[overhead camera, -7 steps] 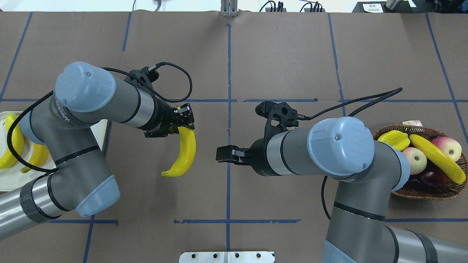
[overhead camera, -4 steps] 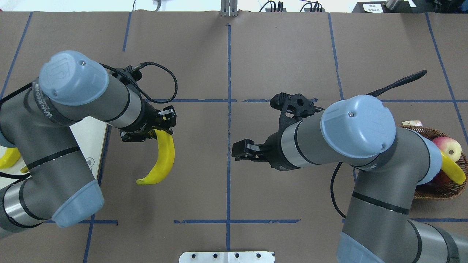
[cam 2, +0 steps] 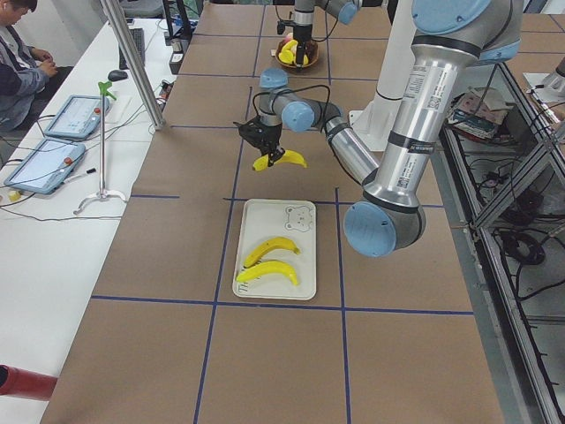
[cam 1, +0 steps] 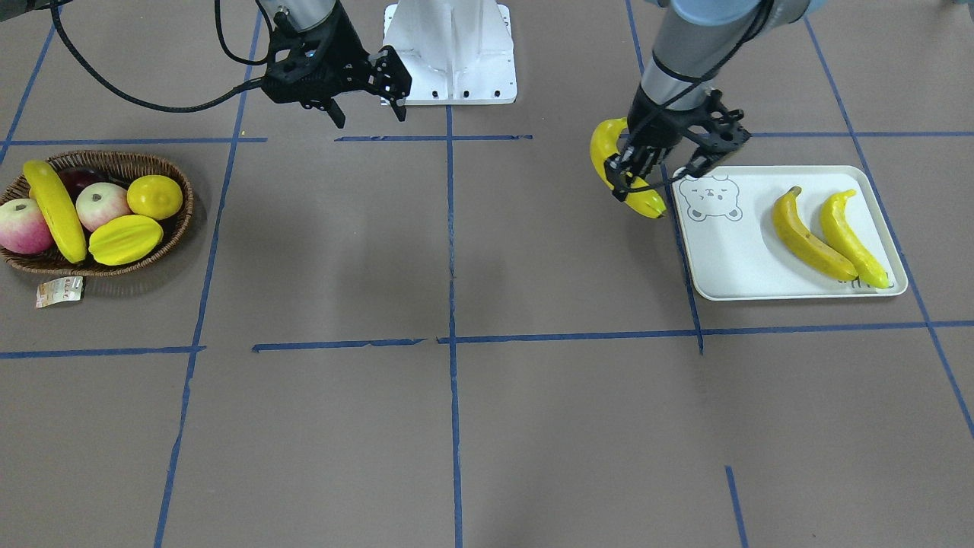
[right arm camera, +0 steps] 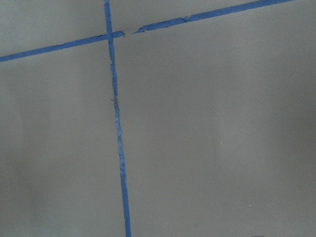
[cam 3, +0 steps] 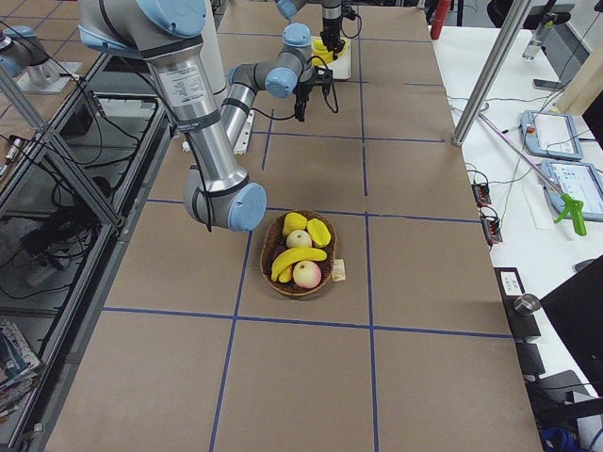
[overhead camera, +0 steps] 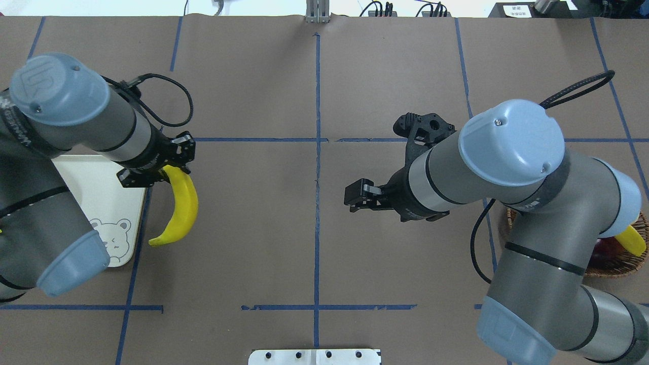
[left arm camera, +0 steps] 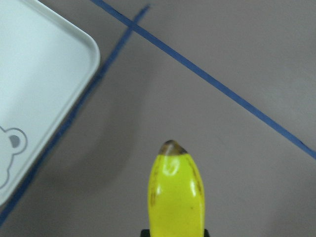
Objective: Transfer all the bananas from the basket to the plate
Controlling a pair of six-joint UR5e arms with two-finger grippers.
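- At the robot's left end of the brown paper-covered table (cam 1: 456,426), the left gripper (overhead camera: 165,171) is clamped around the middle of a glossy yellow gripped banana (overhead camera: 183,205), which curves away beneath it.
- The gripped banana hangs in the air just beside the plate (cam 1: 730,255), next to the corner with the grey bear face. The left wrist camera shows its dark tip over bare table, with the plate's rounded corner off to one side.
- On the plate, a duller banana (cam 1: 810,232) and a brighter banana (cam 1: 852,240) lie close side by side, at the end away from the bear face.
- Near the table's centre line, the right gripper (cam 1: 367,114) is above the table, its fingers spread apart with nothing between them. Its wrist camera sees only brown paper and blue tape lines (right arm camera: 118,138).
- At the robot's right end, the dark wicker basket (cam 1: 185,199) holds the basket banana (cam 1: 57,209), which lies across the other fruit.
- Beside it in the basket are two apples (cam 1: 101,205), a lemon (cam 1: 154,196), a starfruit (cam 1: 125,238) and something dark that is mostly hidden.
- A small paper tag (cam 1: 59,291) lies on the table just beside the basket.
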